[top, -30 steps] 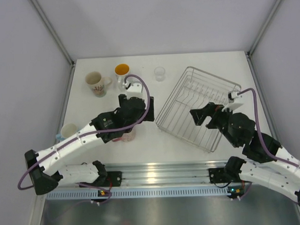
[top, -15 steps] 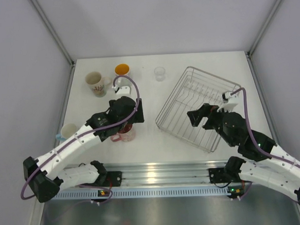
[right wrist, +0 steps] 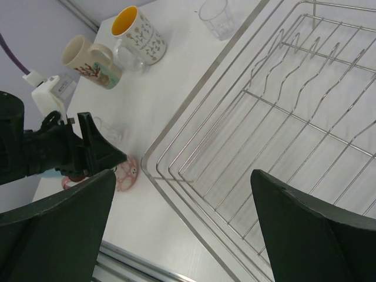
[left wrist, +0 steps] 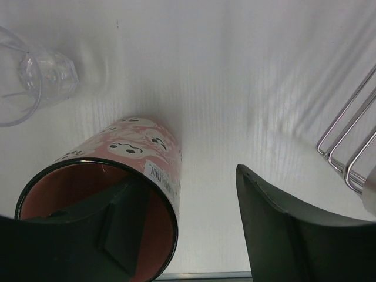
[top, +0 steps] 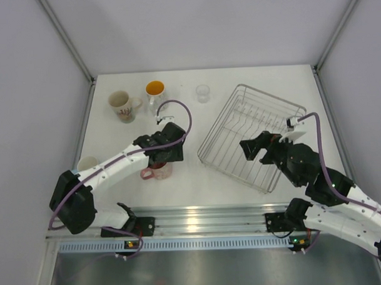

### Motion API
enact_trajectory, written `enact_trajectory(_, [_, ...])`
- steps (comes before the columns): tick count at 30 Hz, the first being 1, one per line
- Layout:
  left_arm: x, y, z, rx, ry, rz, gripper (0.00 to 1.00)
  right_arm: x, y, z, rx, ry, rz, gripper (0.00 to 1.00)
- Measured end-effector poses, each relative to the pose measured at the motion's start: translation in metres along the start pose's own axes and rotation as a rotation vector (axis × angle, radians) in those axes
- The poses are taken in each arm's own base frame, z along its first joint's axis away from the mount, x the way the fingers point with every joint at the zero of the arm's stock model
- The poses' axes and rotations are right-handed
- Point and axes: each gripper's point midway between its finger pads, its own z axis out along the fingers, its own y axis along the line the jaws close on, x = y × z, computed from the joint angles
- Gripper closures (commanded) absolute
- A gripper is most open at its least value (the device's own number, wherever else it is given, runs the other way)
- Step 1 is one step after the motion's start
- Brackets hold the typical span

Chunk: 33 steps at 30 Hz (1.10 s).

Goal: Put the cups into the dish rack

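Observation:
A pink cup (left wrist: pixel 126 147) stands upright on the white table, also seen as the pink cup (top: pixel 158 172). My left gripper (left wrist: pixel 188 182) is over it, open: one finger (left wrist: pixel 111 229) is down inside the cup and the other finger (left wrist: pixel 282 235) stands outside, apart from the wall. My right gripper (right wrist: pixel 183 173) hovers open and empty over the middle of the dish rack (top: pixel 283 108), which holds no cup. A cream patterned mug (top: pixel 120 105), an orange-inside mug (top: pixel 155 89), a clear glass (top: pixel 203 92) and a light blue cup (top: pixel 87 165) stand on the table.
Another clear glass (left wrist: pixel 35 76) stands just beyond the pink cup. The rack's wire edge (left wrist: pixel 352 147) lies to the right of my left gripper. Slanted frame posts and grey walls bound the table; a metal rail (top: pixel 199 217) runs along the near edge.
My left gripper has come down and toward me over the pink cup, and its jaws have narrowed. The right arm has barely shifted.

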Motion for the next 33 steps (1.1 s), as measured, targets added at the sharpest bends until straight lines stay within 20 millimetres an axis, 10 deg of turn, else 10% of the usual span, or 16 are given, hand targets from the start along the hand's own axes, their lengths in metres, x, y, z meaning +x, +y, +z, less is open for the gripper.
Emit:
enact_trajectory(17, [0.012,-0.001,0.008,0.008,0.072,-0.012,0.99,-0.003,-0.003,-0.002,0.011,-0.013,0.001,0.01])
enact_trajectory(33, [-0.025,-0.033,-0.051,0.244,-0.005,-0.076,1.00,0.027,0.017,-0.004,-0.214,0.033,-0.104,0.03])
